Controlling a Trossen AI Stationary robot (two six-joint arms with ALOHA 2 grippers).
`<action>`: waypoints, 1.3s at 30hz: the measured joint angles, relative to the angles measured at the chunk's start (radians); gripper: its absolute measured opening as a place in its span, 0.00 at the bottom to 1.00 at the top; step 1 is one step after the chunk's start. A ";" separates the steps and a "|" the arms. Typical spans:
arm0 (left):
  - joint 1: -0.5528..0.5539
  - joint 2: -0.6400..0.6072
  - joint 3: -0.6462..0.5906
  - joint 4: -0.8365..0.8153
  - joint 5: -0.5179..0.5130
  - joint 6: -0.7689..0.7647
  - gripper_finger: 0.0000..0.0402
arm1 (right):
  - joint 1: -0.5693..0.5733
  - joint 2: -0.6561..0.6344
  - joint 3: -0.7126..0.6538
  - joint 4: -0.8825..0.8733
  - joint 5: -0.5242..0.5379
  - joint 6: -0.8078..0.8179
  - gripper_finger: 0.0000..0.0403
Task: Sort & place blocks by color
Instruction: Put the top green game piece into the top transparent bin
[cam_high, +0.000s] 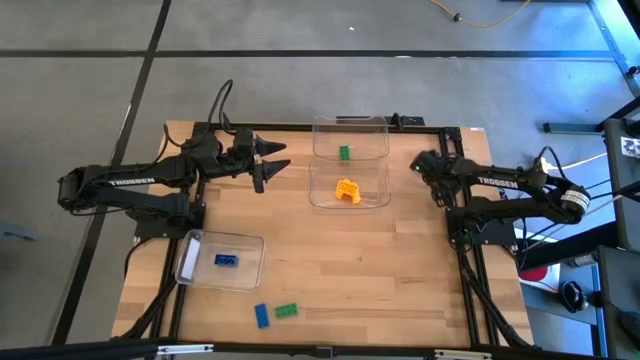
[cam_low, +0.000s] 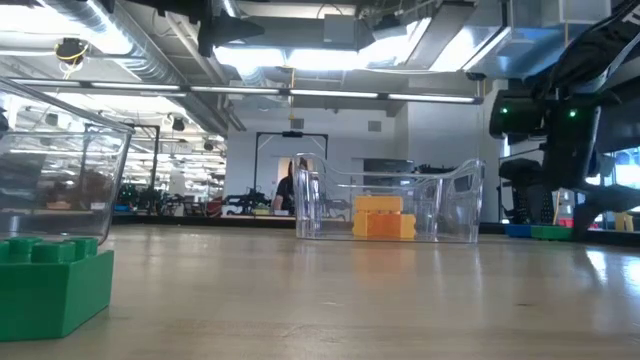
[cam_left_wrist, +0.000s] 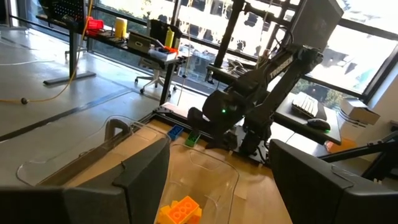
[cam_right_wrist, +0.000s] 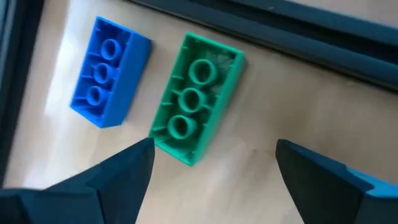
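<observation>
On table: studded green block (cam_right_wrist: 196, 99)

The only word I can read is "TROSSEN", in pale capitals along my own dark arms. From above it stands on my left arm (cam_high: 125, 183), on the link left of the clear bins (cam_high: 349, 165), and on my right arm (cam_high: 497, 182), on the link right of those bins. My left wrist view shows the same lettering running up my right arm's link. Nothing else is legible.
</observation>
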 joint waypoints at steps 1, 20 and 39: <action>0.000 0.000 0.000 0.000 0.000 0.000 0.66 | -0.006 0.000 0.000 0.012 0.000 -0.006 0.83; 0.000 0.000 0.000 0.001 -0.008 -0.001 0.66 | -0.170 0.097 0.006 0.092 0.015 -0.107 0.83; 0.002 0.000 0.000 0.000 -0.012 -0.006 0.66 | -0.191 0.191 0.008 0.091 0.081 -0.289 0.83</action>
